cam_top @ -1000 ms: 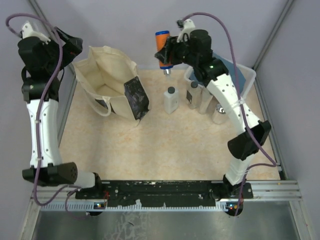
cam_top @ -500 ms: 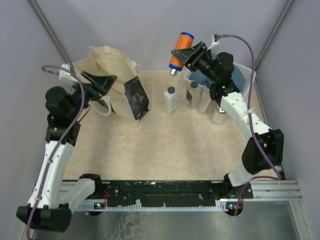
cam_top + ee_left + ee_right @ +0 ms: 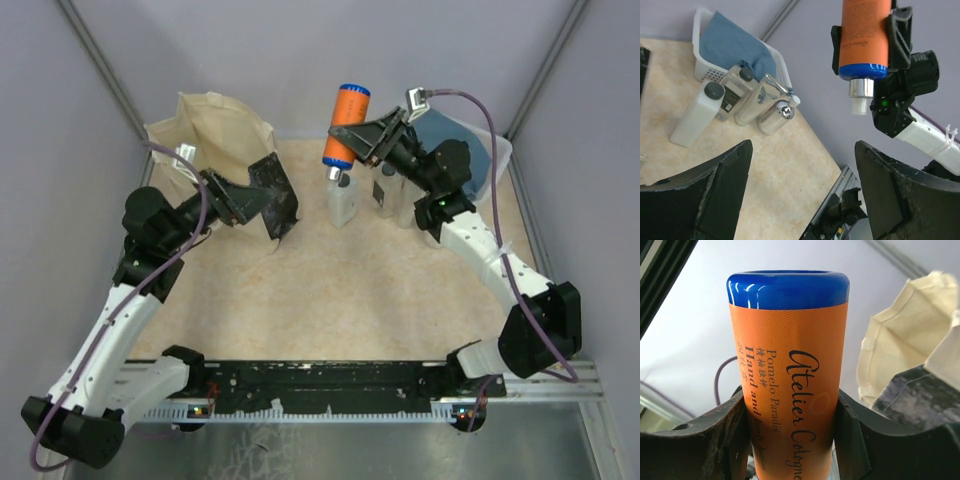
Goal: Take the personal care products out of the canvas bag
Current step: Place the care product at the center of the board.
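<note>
- You had the right gripper (image 3: 357, 138) clamped on the blue-and-orange bottle (image 3: 345, 118), one finger pressed to each side of its orange body.
- That bottle was in the air, well clear of the canvas bag (image 3: 215, 125). It was tilted with one blue end up, and its silver collar and white nozzle pointed down.
- In the overhead view, your held bottle's nozzle sat just above the white bottle (image 3: 343, 203) with the grey cap, which stood upright on the table (image 3: 380, 290).
- Just beside the white bottle stood a pale bottle (image 3: 734, 91) with a dark cap, then two clear shiny bottles (image 3: 760, 102), all in a close row out of the bag.
- That row stood against the white basket (image 3: 699, 30), and the blue cloth (image 3: 735, 47) lay inside the basket.
- Your left gripper (image 3: 240, 198) had its fingers (image 3: 705, 200) spread wide with nothing between them. Through the gap, its wrist camera looked across at the held bottle and the row by the basket.
- From above, your left gripper hung at the near side of the bag, right by the dark printed panel (image 3: 278, 190). The view was too poor to say whether a fingertip touched the cloth.
- The bag itself stood at the far left of the table, only a short way from the bottles and the basket on the right.
</note>
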